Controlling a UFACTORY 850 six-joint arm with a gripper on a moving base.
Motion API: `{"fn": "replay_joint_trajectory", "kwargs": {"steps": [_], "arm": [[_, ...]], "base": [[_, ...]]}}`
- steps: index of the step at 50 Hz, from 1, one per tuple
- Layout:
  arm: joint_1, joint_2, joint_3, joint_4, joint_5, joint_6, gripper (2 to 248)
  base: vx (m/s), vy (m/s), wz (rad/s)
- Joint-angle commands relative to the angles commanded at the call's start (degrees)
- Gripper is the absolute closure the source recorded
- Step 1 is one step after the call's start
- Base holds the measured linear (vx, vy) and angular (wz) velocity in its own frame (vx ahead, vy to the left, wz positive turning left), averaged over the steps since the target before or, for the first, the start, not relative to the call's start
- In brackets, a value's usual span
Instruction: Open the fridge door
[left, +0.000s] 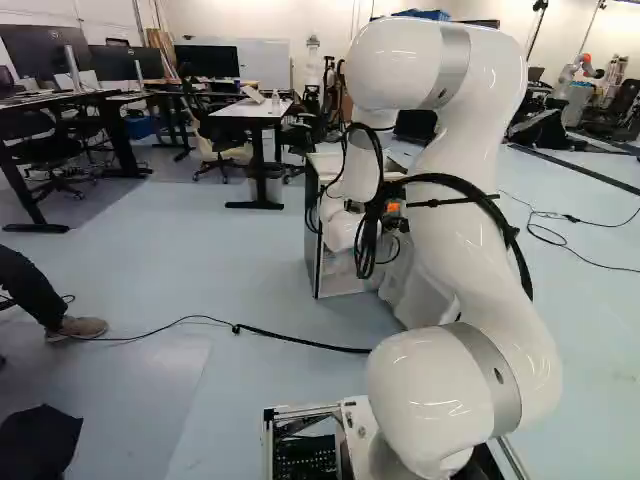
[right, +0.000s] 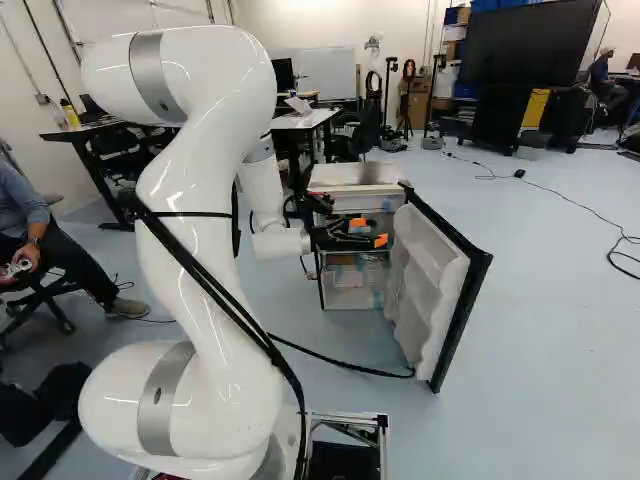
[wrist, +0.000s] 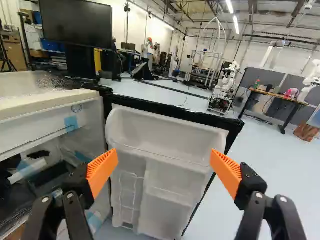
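Observation:
In the right base view my gripper (right: 358, 236) is in front of the fridge (right: 350, 290), on the inner side of its door (right: 435, 285). The door stands swung wide, its white shelved inside facing the arm. In the wrist view the gripper (wrist: 164, 170) is open, its orange pads far apart with nothing gripped. Ahead of the fingers is the white door lining (wrist: 160, 172) with its black frame, and beside one finger lies the fridge's interior with blue tape. In the left base view the arm hides much of the fridge (left: 335, 285).
A black cable (left: 290, 340) crosses the floor between base and fridge. Desks (left: 250, 110) and chairs stand behind. A person sits beside the arm, at the left of both base views. The wrist view shows another robot (wrist: 225, 87) and a wooden table (wrist: 275, 95) beyond the door.

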Motion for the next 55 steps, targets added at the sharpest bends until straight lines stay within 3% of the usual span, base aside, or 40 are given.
{"fn": "replay_joint_trajectory", "kwargs": {"steps": [28,55], "arm": [[-0.31,3.74,2.64,-5.17,-2.42,1.14,3],[-0.91,10.86,7.65,-14.99,-7.02,3.32,3]], "base": [[0.0,0.0,0.0],[0.0,0.0,0.0]]}}
